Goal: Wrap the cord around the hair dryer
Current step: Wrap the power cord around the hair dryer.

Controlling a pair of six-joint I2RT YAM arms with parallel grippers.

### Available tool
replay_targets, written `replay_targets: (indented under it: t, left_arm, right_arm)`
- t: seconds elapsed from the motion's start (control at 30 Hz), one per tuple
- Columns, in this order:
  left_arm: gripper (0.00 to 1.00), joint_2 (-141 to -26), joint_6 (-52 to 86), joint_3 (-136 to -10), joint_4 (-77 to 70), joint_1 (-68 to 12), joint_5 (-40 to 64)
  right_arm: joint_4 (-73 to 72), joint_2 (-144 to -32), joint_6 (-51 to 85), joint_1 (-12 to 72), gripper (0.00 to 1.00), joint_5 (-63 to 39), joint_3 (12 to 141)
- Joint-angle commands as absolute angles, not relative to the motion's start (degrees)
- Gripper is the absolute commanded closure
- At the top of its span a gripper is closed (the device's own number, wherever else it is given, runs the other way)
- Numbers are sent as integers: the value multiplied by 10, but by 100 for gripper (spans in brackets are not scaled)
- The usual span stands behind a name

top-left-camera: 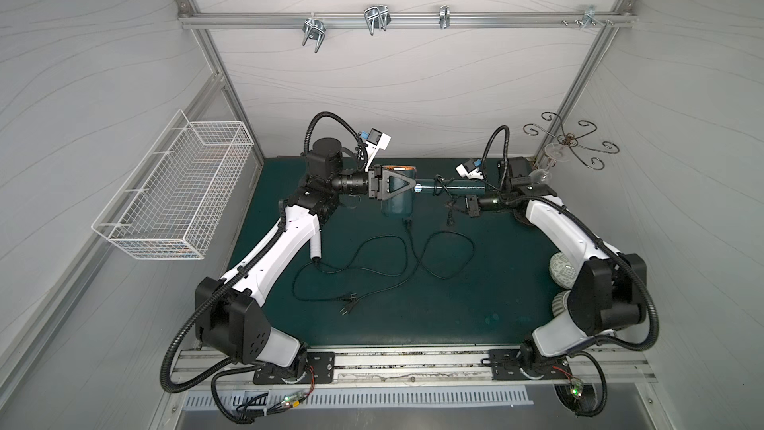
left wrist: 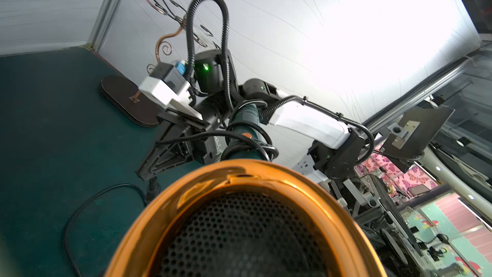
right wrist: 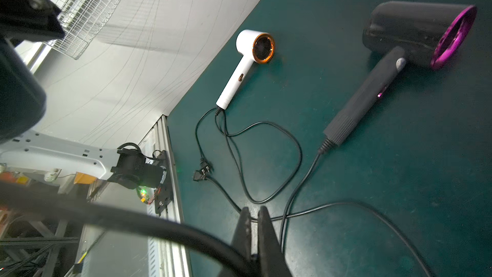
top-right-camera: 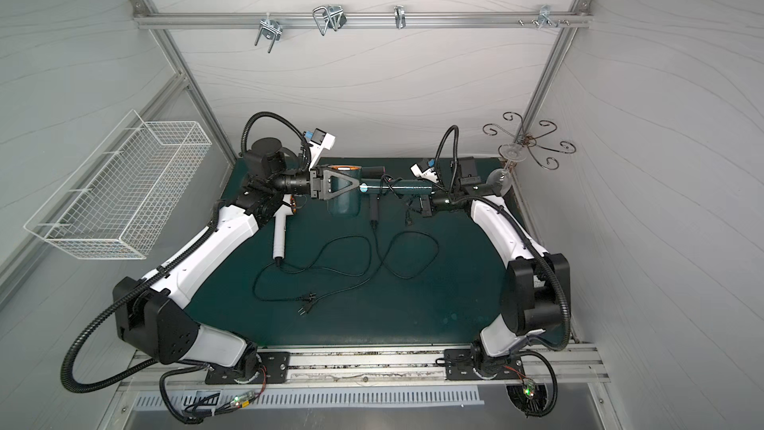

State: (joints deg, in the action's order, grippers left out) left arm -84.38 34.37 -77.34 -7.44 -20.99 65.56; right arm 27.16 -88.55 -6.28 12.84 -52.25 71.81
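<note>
Seemingly mid-wrap; left gripper [top-left-camera: 407, 188] clamps the hair dryer [top-left-camera: 392, 206]; right gripper [right wrist: 254, 210], just beyond, pinches the cord [left wrist: 269, 148]; next: another taut loop.

Left wrist view's edge cuts off the hair dryer [left wrist: 239, 225].

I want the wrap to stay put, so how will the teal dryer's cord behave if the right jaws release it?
Likely floppy: the cord sags in loose, uneven loops round the handle. Its free end dangles below the right gripper, so it would probably drop. The glossy handle may let loops slide.
</note>
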Motion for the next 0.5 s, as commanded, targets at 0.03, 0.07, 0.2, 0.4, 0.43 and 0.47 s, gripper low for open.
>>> replay_targets:
  t: [0.03, 0.07, 0.2, 0.4, 0.43, 0.47]
  left_arm:
    - [100, -843, 385, -824, -200, -198, 667]
    - [100, -845, 387, -825, -202, -195, 665]
    - [100, -849, 394, -839, -206, -184, 662]
    - [100, -848, 402, -850, -212, -177, 659]
    - [100, -850, 402, -851, -212, -176, 659]
    - [100, -850, 403, -852, -212, -176, 659]
  right_arm:
    - [208, -847, 6, 142, 100, -522, 671]
    - [201, -842, 13, 145, 100, -522, 662]
    - [191, -826, 28, 154, 100, -518, 635]
    - [186, -822, 33, 156, 100, -526, 617]
    - [185, -825, 33, 158, 100, -526, 617]
    - [185, -827, 35, 159, 100, -526, 616]
